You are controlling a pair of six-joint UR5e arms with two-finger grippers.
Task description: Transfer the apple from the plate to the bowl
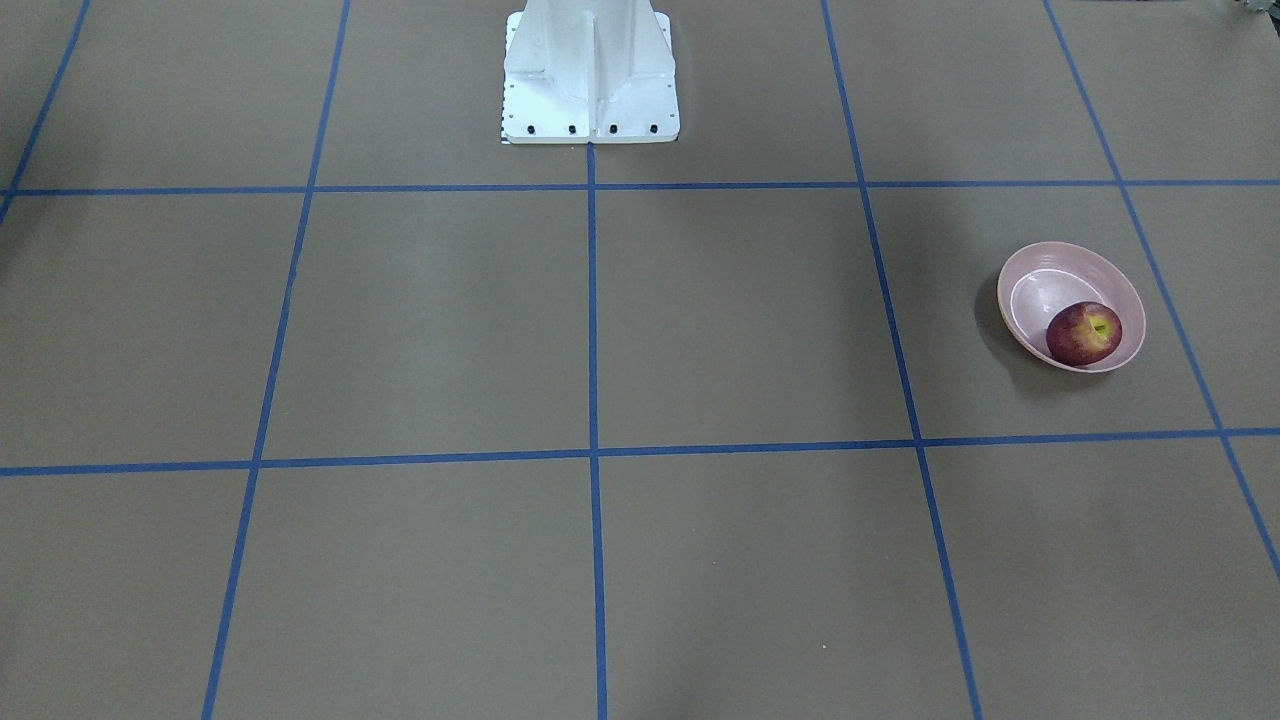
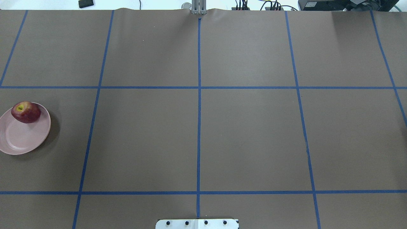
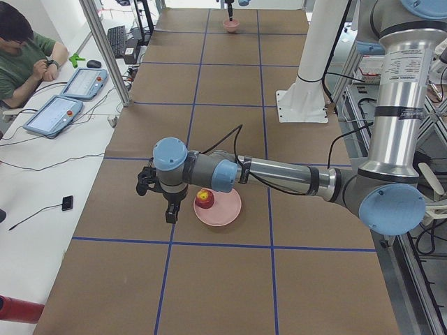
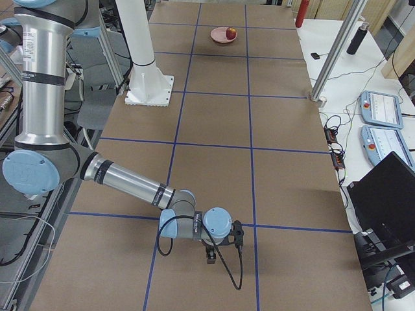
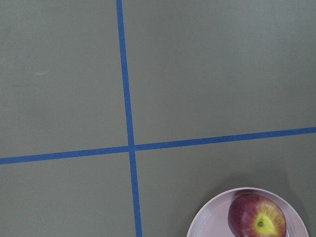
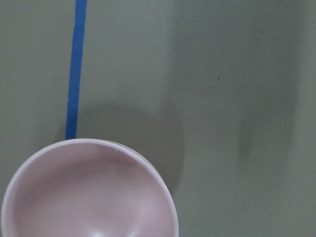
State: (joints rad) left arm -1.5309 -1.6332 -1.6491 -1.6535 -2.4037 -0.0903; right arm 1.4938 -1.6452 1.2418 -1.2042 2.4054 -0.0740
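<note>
While the apple (image 1: 1084, 333) sits at the plate's (image 1: 1040, 290) outer edge, the left gripper (image 3: 170, 213) hangs just beside it, off the plate. Whether it or the right gripper (image 4: 211, 256) is spread cannot be told.

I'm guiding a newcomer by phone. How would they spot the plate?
Take the brown table gridded with blue tape and go to its end on the robot's left. The plate lies there, wide, shallow and pale pink. Unlike the small deep bowl at the opposite end, it carries a dark red apple by its rim.
</note>
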